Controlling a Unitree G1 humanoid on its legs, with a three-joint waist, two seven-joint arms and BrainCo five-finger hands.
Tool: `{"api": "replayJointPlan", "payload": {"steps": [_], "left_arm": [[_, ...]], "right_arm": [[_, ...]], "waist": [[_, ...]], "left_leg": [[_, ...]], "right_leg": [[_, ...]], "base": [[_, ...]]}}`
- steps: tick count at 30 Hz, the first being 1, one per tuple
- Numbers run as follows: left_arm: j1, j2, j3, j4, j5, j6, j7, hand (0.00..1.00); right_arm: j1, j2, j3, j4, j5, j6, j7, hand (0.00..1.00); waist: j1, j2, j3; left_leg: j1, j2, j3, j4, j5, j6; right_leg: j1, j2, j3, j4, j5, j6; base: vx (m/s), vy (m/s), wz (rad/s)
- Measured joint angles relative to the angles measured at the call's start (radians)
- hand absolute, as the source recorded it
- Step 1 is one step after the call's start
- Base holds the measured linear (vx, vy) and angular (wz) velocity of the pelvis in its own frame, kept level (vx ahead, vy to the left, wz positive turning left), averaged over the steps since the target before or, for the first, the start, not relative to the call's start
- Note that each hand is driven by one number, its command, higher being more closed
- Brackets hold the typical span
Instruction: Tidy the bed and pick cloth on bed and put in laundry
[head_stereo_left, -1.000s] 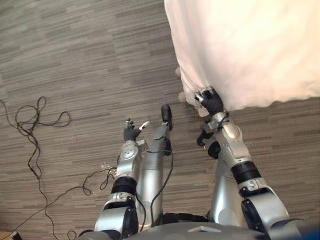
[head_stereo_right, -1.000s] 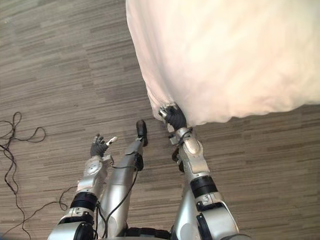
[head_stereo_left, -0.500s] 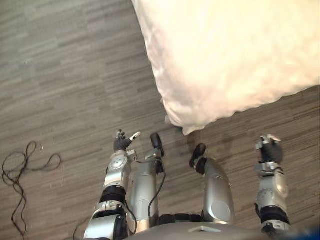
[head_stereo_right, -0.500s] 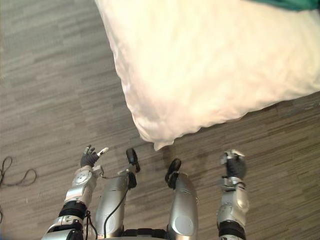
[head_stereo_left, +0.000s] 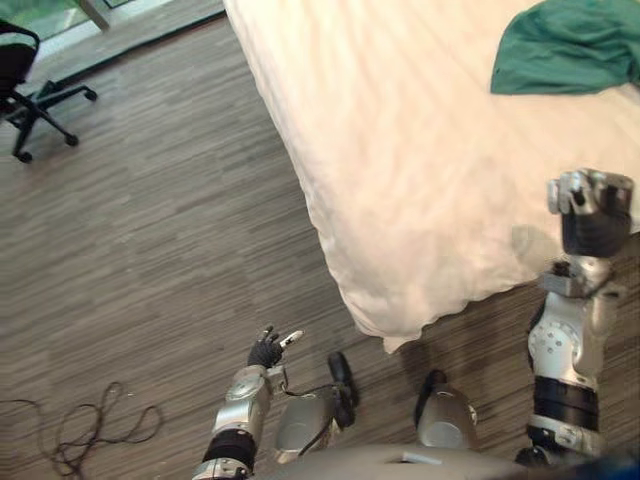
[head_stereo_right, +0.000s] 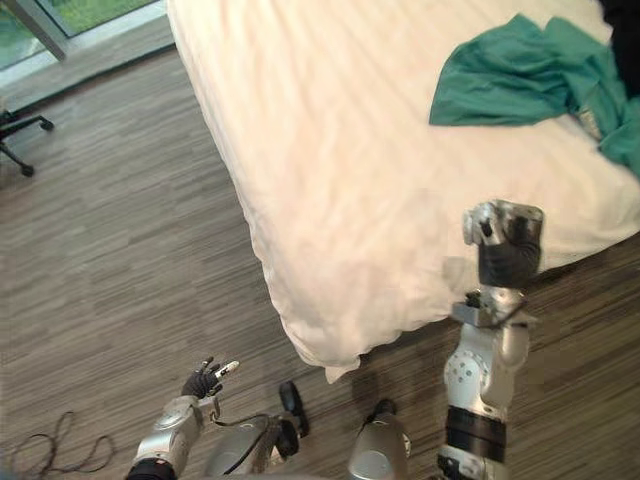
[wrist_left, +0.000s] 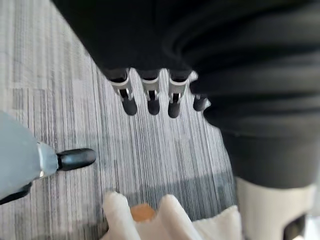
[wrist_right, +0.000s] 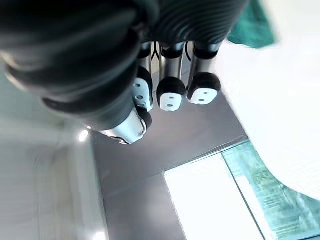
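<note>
Reaching the green cloth (head_stereo_right: 515, 75), well beyond the bed's (head_stereo_right: 330, 180) near corner, needs the right hand (head_stereo_right: 505, 240) — curled, empty — opened first; the left hand (head_stereo_right: 205, 380) hangs relaxed.

Crumpled green cloth (head_stereo_right: 510, 75) lies on white bed (head_stereo_right: 330, 170).

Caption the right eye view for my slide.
Right hand, curled and empty, held up beside the white bed; green cloth lies on top.
</note>
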Motion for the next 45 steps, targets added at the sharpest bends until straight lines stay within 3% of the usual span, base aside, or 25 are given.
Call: {"api": "replayJointPlan", "payload": {"steps": [4, 6, 7, 9, 14, 18, 19, 23, 26, 30, 32, 36, 39, 41, 42, 43, 45], "left_arm": [[-0.133, -0.003, 0.001, 0.000, -0.026, -0.034, 0.019, 0.00], [-0.177, -0.013, 0.006, -0.003, -0.033, -0.038, 0.040, 0.00], [-0.180, -0.017, 0.006, -0.003, -0.032, -0.037, 0.050, 0.00], [-0.180, -0.023, 0.008, -0.008, -0.031, -0.037, 0.076, 0.00], [-0.180, -0.022, 0.072, -0.029, -0.031, -0.040, 0.119, 0.00], [-0.181, -0.022, 0.108, -0.028, -0.031, -0.062, 0.126, 0.00], [-0.180, -0.022, 0.108, -0.018, -0.031, -0.066, 0.126, 0.00], [-0.169, -0.021, 0.114, -0.016, -0.030, -0.083, 0.126, 0.00], [-0.155, -0.012, 0.117, 0.003, -0.024, -0.093, 0.128, 0.00], [-0.099, -0.012, 0.114, 0.070, -0.011, -0.116, 0.144, 0.00], [-0.057, -0.008, 0.115, 0.079, 0.039, -0.124, 0.148, 0.00], [0.071, 0.018, 0.125, 0.120, 0.225, -0.151, 0.152, 0.00], [0.142, 0.019, 0.123, 0.159, 0.291, -0.172, 0.147, 0.00], [0.162, 0.007, 0.124, 0.190, 0.332, -0.194, 0.143, 0.00], [0.167, 0.008, 0.129, 0.223, 0.337, -0.212, 0.138, 0.00], [0.178, 0.032, 0.129, 0.250, 0.353, -0.227, 0.129, 0.00], [0.182, 0.008, 0.109, 0.264, 0.353, -0.251, 0.103, 0.00]], "right_arm": [[-0.072, 0.000, -0.007, 0.069, 0.014, -0.009, -0.122, 1.00], [-0.051, 0.016, -0.005, 0.112, 0.059, -0.054, -0.144, 1.00], [-0.021, 0.025, 0.003, 0.115, 0.068, -0.112, -0.147, 1.00], [0.018, 0.024, -0.009, 0.184, 0.071, -0.147, -0.169, 1.00], [0.104, 0.043, -0.091, 0.447, 0.090, -0.151, -0.181, 1.00], [0.186, 0.055, -0.162, 0.556, 0.122, -0.144, -0.125, 1.00], [0.203, 0.053, -0.176, 0.576, 0.124, -0.144, -0.112, 0.00], [0.244, 0.059, -0.172, 0.634, 0.071, -0.135, -0.085, 0.00], [0.256, 0.072, -0.146, 0.684, -0.079, -0.113, -0.063, 0.00], [0.290, 0.124, -0.085, 0.758, -0.385, -0.097, -0.089, 0.00], [0.311, 0.137, -0.072, 0.801, -0.441, -0.074, -0.097, 0.00], [0.347, 0.131, -0.071, 0.878, -0.512, 0.012, -0.112, 0.00], [0.393, 0.120, -0.071, 0.913, -0.564, 0.076, -0.128, 0.00], [0.413, 0.106, -0.071, 0.953, -0.585, 0.099, -0.130, 0.00], [0.417, 0.104, -0.068, 0.971, -0.589, 0.110, -0.132, 0.00], [0.428, 0.094, -0.065, 0.987, -0.589, 0.115, -0.135, 0.00], [0.440, 0.056, -0.074, 1.021, -0.589, 0.117, -0.147, 0.00]], "waist": [[0.019, -0.003, 0.084], [0.018, -0.013, 0.149], [0.005, -0.025, 0.167], [-0.001, -0.032, 0.170], [0.000, -0.040, 0.174], [-0.006, -0.040, 0.174], [-0.008, -0.041, 0.174], [-0.007, -0.056, 0.165], [-0.007, -0.081, 0.134], [-0.002, -0.107, 0.066], [-0.001, -0.111, 0.033], [0.010, -0.108, -0.048], [0.008, -0.104, -0.114], [-0.001, -0.067, -0.130], [-0.008, -0.061, -0.149], [-0.015, -0.060, -0.149], [-0.031, -0.039, -0.160]], "left_leg": [[-0.161, 0.044, -0.003, 0.024, 0.026, -0.016], [-0.195, 0.068, -0.003, 0.041, 0.029, -0.019], [-0.210, 0.077, -0.002, 0.060, 0.028, -0.020], [-0.220, 0.085, -0.001, 0.073, 0.025, -0.024], [-0.227, 0.090, 0.026, 0.077, 0.018, -0.033], [-0.200, 0.095, 0.047, 0.047, 0.015, -0.037], [-0.175, 0.095, 0.054, 0.033, 0.016, -0.037], [-0.090, 0.091, 0.058, -0.013, 0.018, -0.046], [-0.039, 0.090, 0.055, -0.062, 0.028, -0.058], [0.027, 0.097, 0.036, -0.069, 0.028, -0.062], [0.054, 0.096, 0.026, -0.049, 0.019, -0.061], [0.139, 0.122, 0.028, 0.083, -0.079, -0.065], [0.185, 0.137, 0.020, 0.150, -0.116, -0.064], [0.214, 0.172, -0.030, 0.183, -0.122, -0.061], [0.219, 0.198, -0.057, 0.205, -0.128, -0.067], [0.215, 0.191, -0.102, 0.261, -0.153, -0.078], [0.249, 0.180, -0.198, 0.201, -0.200, -0.098]], "right_leg": [[-0.167, 0.031, 0.002, 0.042, -0.006, -0.023], [-0.197, 0.051, 0.003, 0.050, 0.004, -0.041], [-0.204, 0.057, 0.006, 0.048, 0.009, -0.048], [-0.212, 0.064, 0.013, 0.046, 0.019, -0.062], [-0.230, 0.083, 0.059, 0.017, 0.025, -0.066], [-0.217, 0.103, 0.075, -0.021, 0.044, -0.064], [-0.195, 0.108, 0.077, -0.035, 0.050, -0.060], [-0.112, 0.121, 0.073, -0.080, 0.055, -0.053], [-0.052, 0.133, 0.050, -0.122, 0.057, -0.050], [0.080, 0.152, -0.008, -0.209, 0.064, -0.037], [0.150, 0.152, -0.040, -0.245, 0.069, -0.030], [0.309, 0.152, -0.059, -0.270, 0.069, -0.029], [0.360, 0.154, -0.043, -0.262, 0.069, -0.029], [0.314, 0.172, 0.012, -0.171, 0.041, -0.018], [0.318, 0.232, 0.059, -0.368, 0.070, -0.017], [0.332, 0.242, 0.094, -0.469, 0.210, -0.030], [0.330, 0.255, 0.138, -0.468, 0.223, -0.039]], "base": [[-0.13, -0.154, 0.15], [-0.07, -0.104, -0.04], [-0.02, -0.047, -0.08], [0.00, -0.024, -0.06], [0.00, 0.009, -0.20], [0.00, 0.011, -0.26], [0.01, 0.010, -0.19], [0.05, 0.004, -0.11], [0.10, -0.008, 0.04], [0.19, -0.010, 0.22], [0.29, 0.014, 0.45], [0.25, 0.018, 0.08], [0.17, -0.016, -0.29], [0.13, -0.105, -0.67], [0.12, -0.193, -0.83], [0.13, -0.188, -0.79], [0.13, -0.025, -0.86]]}}
